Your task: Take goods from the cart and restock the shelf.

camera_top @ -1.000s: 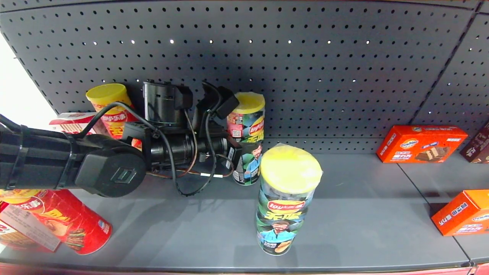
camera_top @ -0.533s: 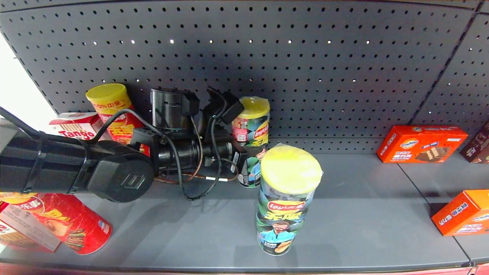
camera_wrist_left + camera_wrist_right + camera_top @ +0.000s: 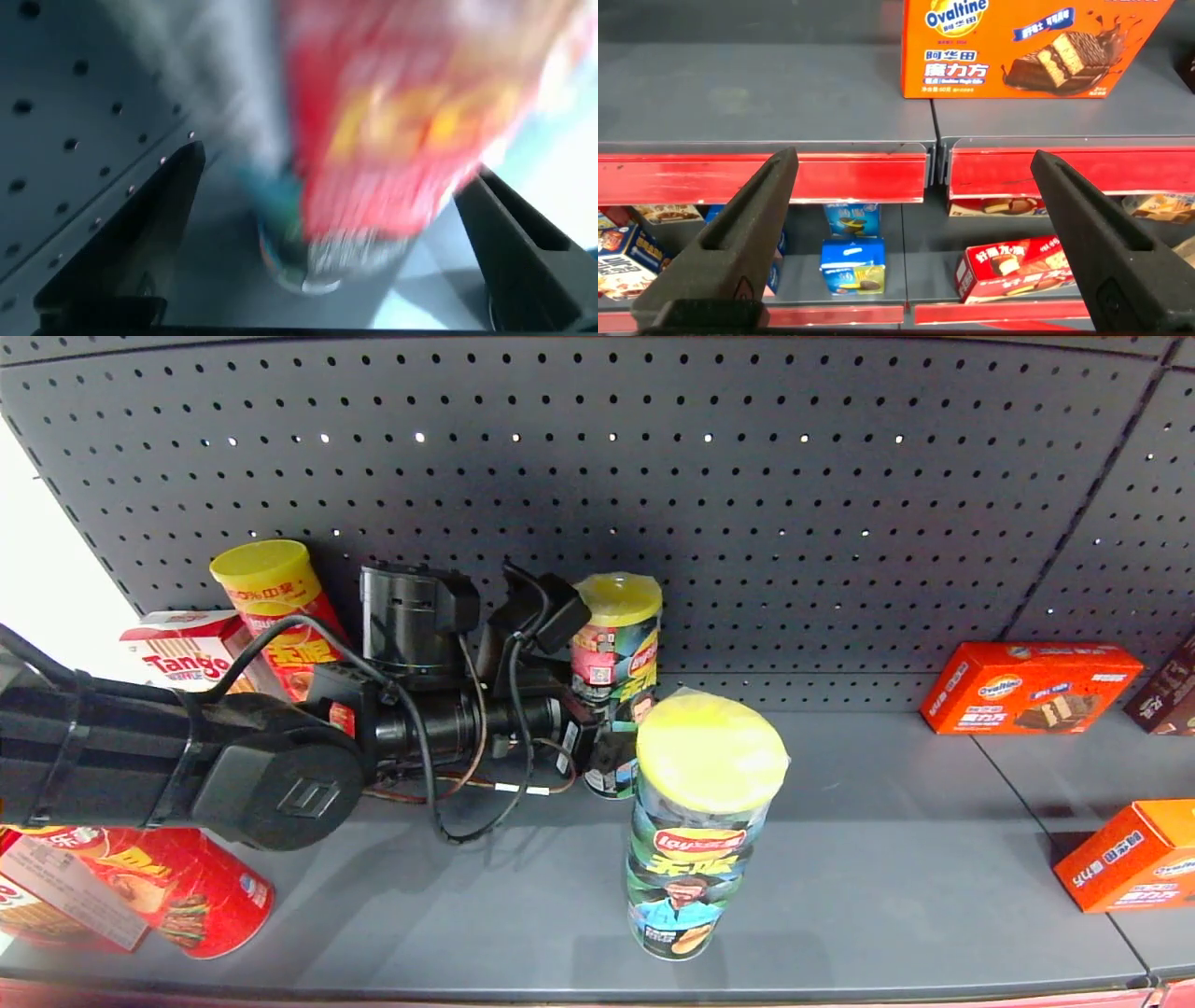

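rear chip can [image 3: 616,653]: upright at shelf [image 3: 887,859] back, near pegboard [image 3: 747,523] | left gripper [image 3: 334,163]: spread either side of it, unclamped | right gripper [image 3: 913,159]: spread, empty | next: retract straight, level; avoid nudging front can [image 3: 700,821]

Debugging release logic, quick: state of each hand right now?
Left hand: open, straddling the chip can.
Right hand: open, empty.
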Motion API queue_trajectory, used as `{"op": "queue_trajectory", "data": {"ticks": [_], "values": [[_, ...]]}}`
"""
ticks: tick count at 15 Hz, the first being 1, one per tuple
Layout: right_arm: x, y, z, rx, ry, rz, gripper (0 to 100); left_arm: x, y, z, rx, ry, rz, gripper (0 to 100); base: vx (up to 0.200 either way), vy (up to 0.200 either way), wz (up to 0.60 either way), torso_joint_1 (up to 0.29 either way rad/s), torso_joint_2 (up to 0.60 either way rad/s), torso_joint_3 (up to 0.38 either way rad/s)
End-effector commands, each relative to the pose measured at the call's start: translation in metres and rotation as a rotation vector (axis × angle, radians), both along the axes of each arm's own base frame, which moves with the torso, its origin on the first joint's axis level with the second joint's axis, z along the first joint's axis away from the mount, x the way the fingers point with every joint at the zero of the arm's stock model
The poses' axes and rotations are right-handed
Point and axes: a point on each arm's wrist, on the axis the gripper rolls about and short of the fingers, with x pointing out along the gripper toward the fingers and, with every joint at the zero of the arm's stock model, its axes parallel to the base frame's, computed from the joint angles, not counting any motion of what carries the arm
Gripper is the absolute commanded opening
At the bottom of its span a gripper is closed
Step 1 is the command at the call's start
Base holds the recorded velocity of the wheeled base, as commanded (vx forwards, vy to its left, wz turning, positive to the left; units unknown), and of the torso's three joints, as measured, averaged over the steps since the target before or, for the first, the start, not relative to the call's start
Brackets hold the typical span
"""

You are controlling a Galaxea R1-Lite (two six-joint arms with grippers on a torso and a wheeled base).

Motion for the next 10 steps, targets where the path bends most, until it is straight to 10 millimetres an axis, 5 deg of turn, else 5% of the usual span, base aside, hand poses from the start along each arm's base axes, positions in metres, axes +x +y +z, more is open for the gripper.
{"op": "queue_trajectory", "data": {"ticks": [1,10], "values": [[0.000,0.000,0.000,0.000,0.000,-0.001,100,-0.016,0.010,0.008,0.000,-0.013,0.017,100,0.000,0.000,0.00,0.000,0.00,0.000],[0.000,0.000,0.000,0.000,0.002,-0.001,100,-0.025,0.021,-0.003,0.065,-0.025,0.211,100,0.000,0.000,0.00,0.000,0.00,0.000]]}}
